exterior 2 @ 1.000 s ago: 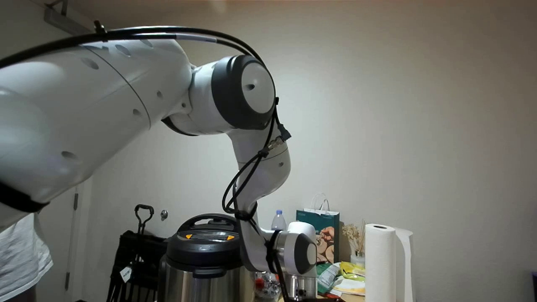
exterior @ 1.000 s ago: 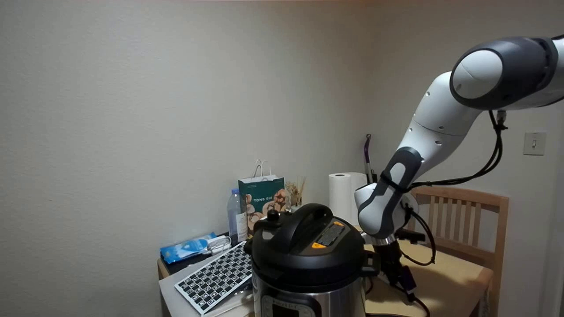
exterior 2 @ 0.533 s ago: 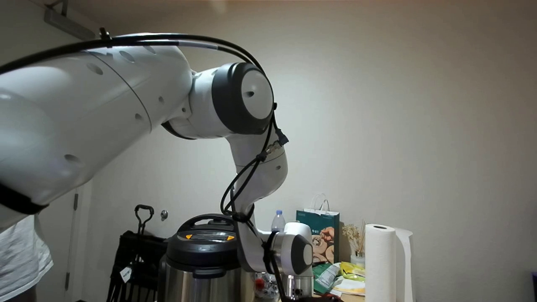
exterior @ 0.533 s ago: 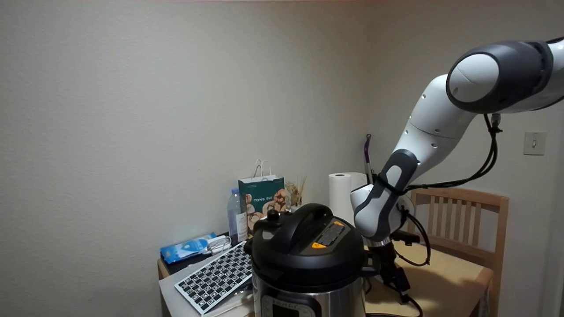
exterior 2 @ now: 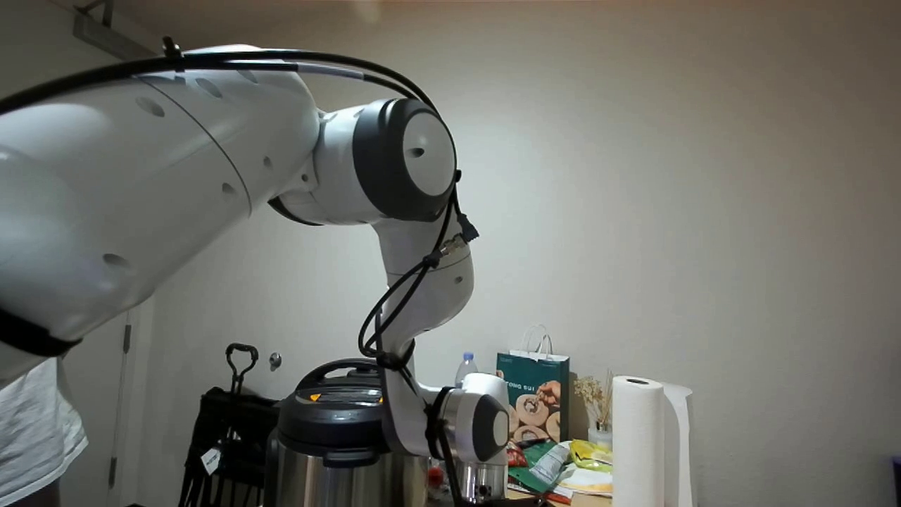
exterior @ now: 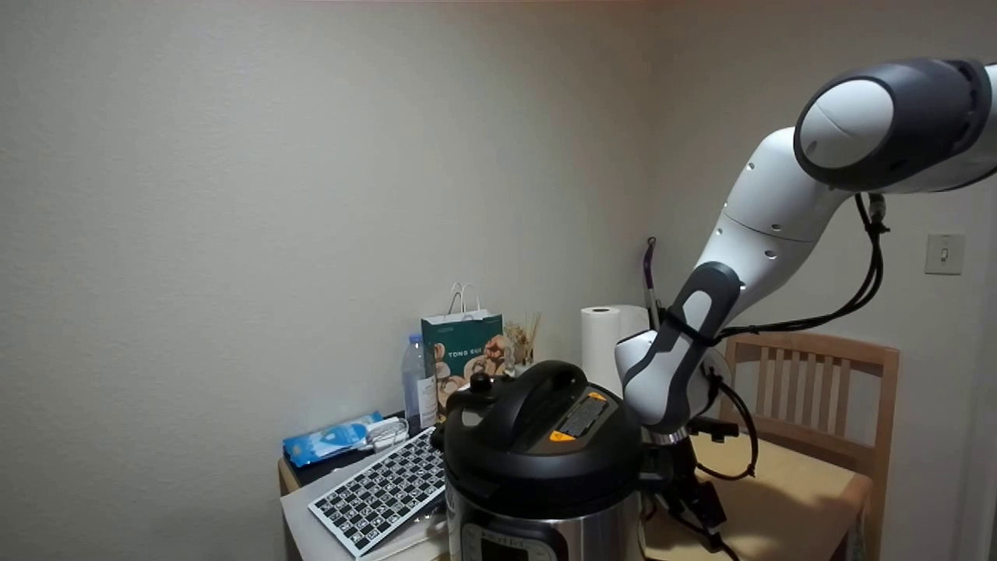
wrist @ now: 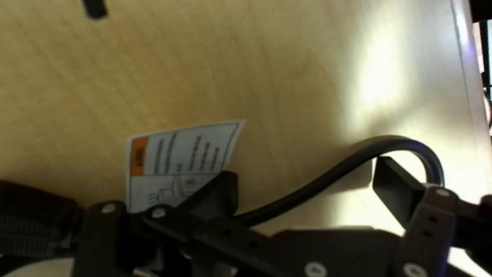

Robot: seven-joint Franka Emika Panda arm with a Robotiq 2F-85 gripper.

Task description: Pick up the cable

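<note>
In the wrist view, the gripper (wrist: 302, 173) is standing with its fingers (wrist: 215, 194) spread wide. The black cable (wrist: 315, 186) is crossing the gap between them over the wood-grain tabletop (wrist: 230, 77), running from six o'clock to a bend at three o'clock; contact with either finger cannot be told. An orange-marked printed tag (wrist: 180, 161) is showing at eight o'clock. In an exterior view, the pressure cooker (exterior: 537, 467) is standing upright at six o'clock.
</note>
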